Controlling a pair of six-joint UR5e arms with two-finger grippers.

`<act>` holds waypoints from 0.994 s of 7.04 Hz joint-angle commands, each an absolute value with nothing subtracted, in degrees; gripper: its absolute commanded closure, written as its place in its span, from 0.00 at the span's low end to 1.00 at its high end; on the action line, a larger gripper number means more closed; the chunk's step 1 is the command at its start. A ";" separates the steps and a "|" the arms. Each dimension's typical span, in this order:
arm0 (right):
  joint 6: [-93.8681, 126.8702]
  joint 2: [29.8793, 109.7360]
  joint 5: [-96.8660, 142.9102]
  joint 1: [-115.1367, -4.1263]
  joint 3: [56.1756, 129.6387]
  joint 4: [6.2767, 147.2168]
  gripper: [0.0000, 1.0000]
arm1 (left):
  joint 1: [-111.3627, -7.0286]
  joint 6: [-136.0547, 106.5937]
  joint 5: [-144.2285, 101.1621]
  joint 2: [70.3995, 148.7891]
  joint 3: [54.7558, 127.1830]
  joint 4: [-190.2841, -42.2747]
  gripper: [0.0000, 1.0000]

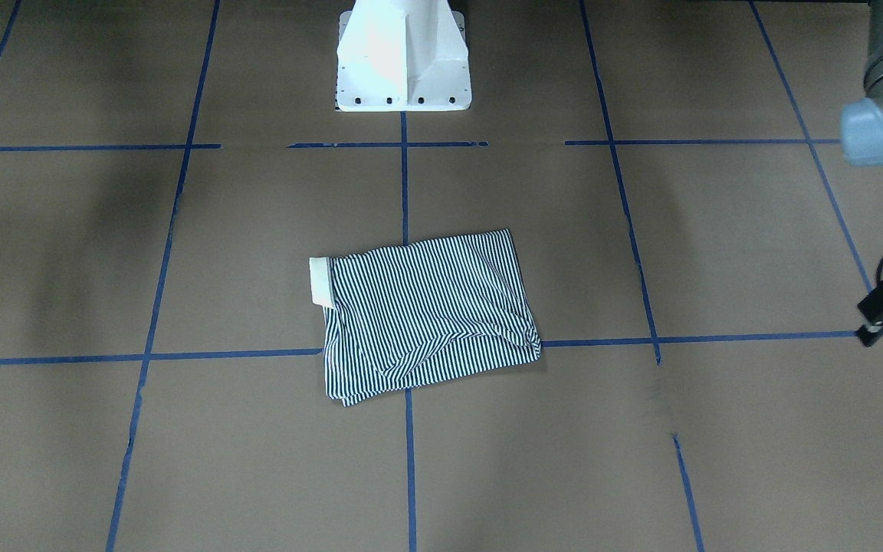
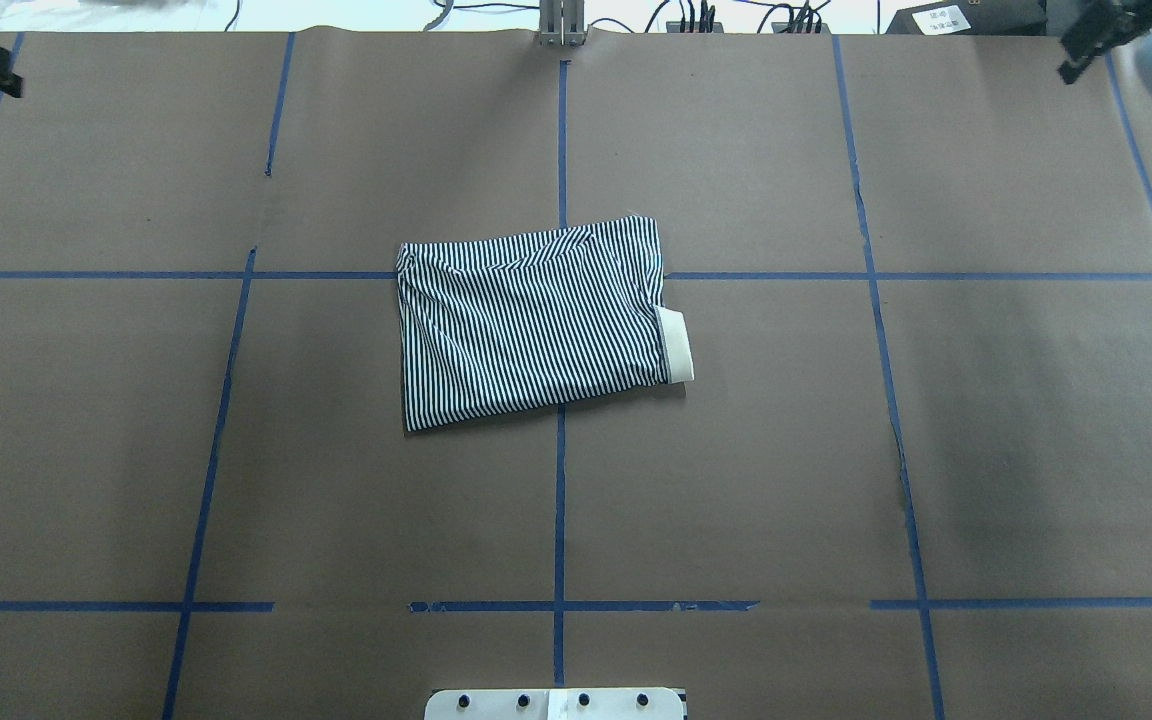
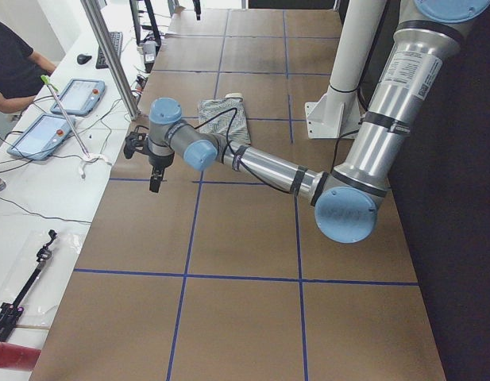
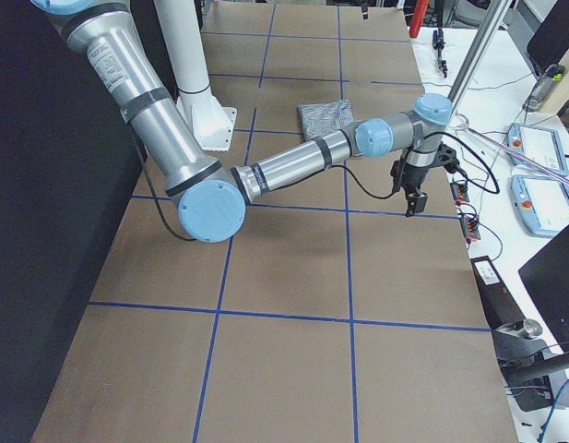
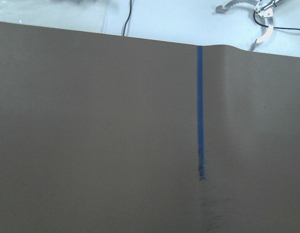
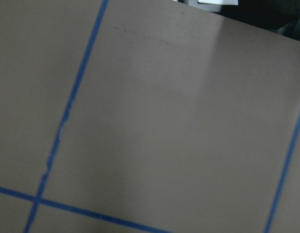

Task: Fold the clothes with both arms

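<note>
Left gripper (image 1: pixel 871 322) and right gripper (image 2: pixel 1081 52) are moving fast, folded polo shirt (image 2: pixel 536 320) far between them, probably finished; finger spread I cannot tell.

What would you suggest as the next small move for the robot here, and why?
I would probably call the fold done and draw the left gripper and the right gripper back to rest. The striped polo shirt lies as a compact folded rectangle mid-table, with only its cream collar poking out at one edge. Both grippers hang far off it, touching nothing.
</note>
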State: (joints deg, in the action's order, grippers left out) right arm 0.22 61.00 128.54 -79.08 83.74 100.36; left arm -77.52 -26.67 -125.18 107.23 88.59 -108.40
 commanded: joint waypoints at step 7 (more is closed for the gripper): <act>-11.62 85.15 137.81 -88.95 93.42 99.93 0.00 | -91.76 3.53 -129.47 92.02 85.70 -111.02 0.00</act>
